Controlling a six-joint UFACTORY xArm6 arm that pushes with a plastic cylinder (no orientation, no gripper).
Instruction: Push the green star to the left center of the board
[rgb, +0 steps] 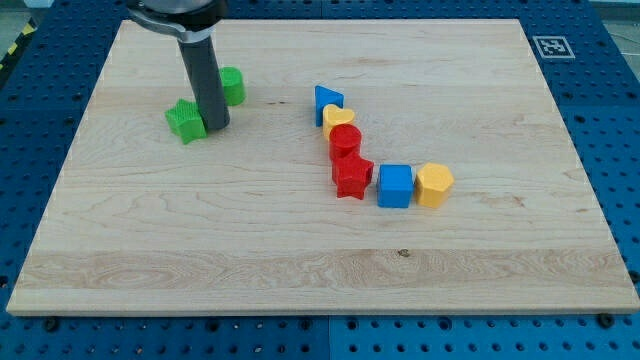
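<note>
Resting on the bench (300, 270) in its upper-left part, my tip (217, 129), a bare rod with no fingers to open or close, touched the green star (185, 120) at its right side, with another green block (232, 86) just behind the rod toward the view's top.

A straight, dark grey cylindrical rod is seen, smooth and matte, with a faint lighter sheen along its side toward 9 o'clock. It is capped toward 12 o'clock by a wider, rounded black housing, cut off by the frame edge. My tip (216, 128) is plain and blunt.
</note>
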